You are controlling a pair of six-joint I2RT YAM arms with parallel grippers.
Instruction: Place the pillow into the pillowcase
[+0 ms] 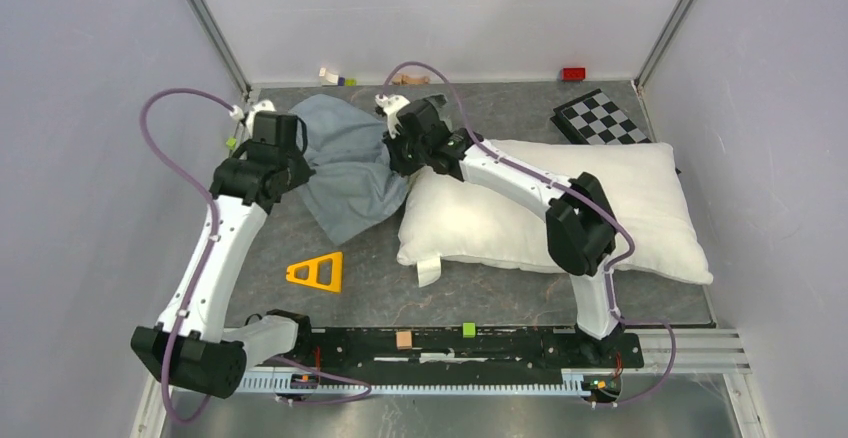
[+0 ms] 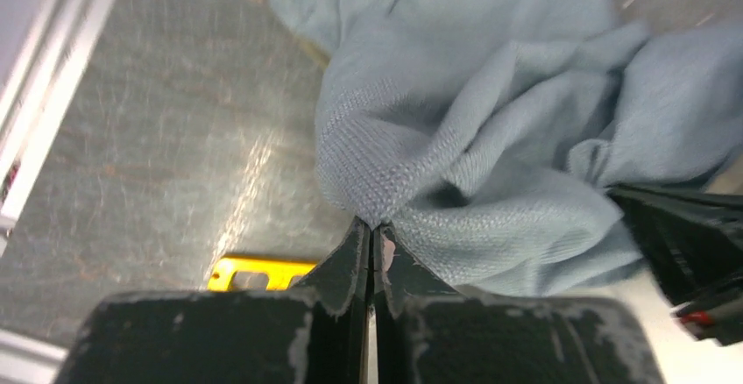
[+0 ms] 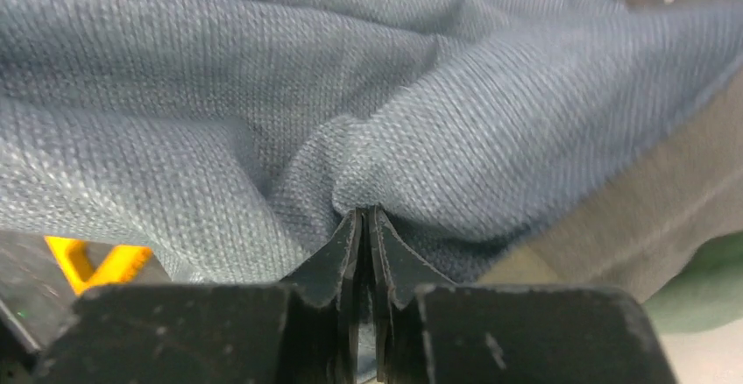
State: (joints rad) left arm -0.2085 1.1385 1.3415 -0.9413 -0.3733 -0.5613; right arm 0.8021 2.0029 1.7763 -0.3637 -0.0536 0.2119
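The plump white pillow (image 1: 520,213) lies on the right half of the table. To its left the wrinkled blue-grey pillowcase (image 1: 345,163) is bunched up, its right edge meeting the pillow's left end. My left gripper (image 1: 303,161) is shut on a fold at the cloth's left side; in the left wrist view the left gripper (image 2: 371,229) pinches a pucker of the pillowcase (image 2: 491,95). My right gripper (image 1: 400,153) is shut on the cloth's right edge; in the right wrist view the right gripper (image 3: 365,212) nips a fold of the pillowcase (image 3: 263,95), with a beige panel (image 3: 631,217) beside it.
A yellow triangular piece (image 1: 317,272) lies on the table in front of the cloth. A black-and-white checkered board (image 1: 600,118) sits behind the pillow. A red block (image 1: 573,73) and small pieces (image 1: 335,78) line the back wall. Orange (image 1: 404,339) and green (image 1: 468,330) cubes sit on the near rail.
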